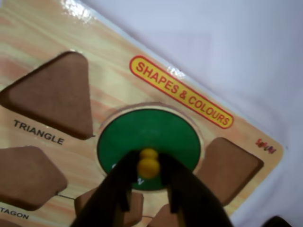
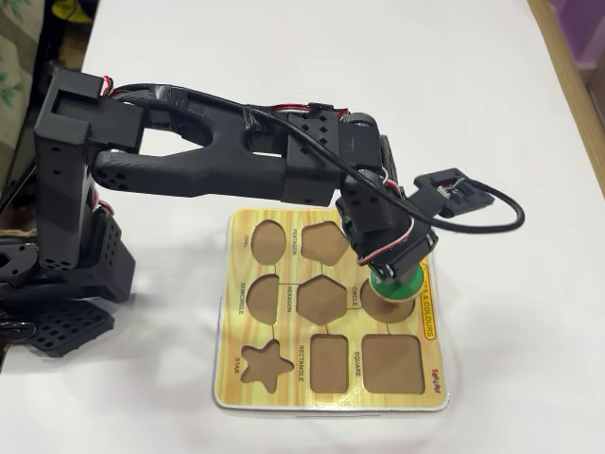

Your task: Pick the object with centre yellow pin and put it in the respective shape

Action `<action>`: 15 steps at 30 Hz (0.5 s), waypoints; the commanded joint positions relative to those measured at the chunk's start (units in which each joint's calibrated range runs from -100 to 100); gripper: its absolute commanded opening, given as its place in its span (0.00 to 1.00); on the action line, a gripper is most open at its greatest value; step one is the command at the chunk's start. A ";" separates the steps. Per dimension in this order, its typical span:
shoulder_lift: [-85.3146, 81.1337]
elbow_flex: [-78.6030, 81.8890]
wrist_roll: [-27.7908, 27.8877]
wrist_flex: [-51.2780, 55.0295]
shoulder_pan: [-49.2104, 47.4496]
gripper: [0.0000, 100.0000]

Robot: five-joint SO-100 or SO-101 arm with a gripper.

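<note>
**Gripper holds green disc by its knob over the round recess**

In the wrist view the gripper [image 1: 149, 182] has its two dark fingers nearly closed around the yellow knob [image 1: 148, 163] of the green disc [image 1: 149, 142]. The disc lies straight ahead of the fingertips, filling or nearly filling the round recess [image 2: 397, 310] of the puzzle board [image 1: 42, 35].

To finish well, the arm should likely lower squarely until the disc sits flush, then open.

Whether the disc is fully seated cannot be told. The overhead view hides the fingertips under the wrist, and the disc's lettering is unreadable.
</note>
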 commanded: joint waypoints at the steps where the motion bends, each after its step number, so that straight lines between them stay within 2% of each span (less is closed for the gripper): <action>1: 0.49 -1.98 0.49 0.11 -0.24 0.01; 8: 0.57 -1.98 4.20 0.20 0.74 0.01; 15: 1.16 -1.89 4.10 0.20 0.54 0.01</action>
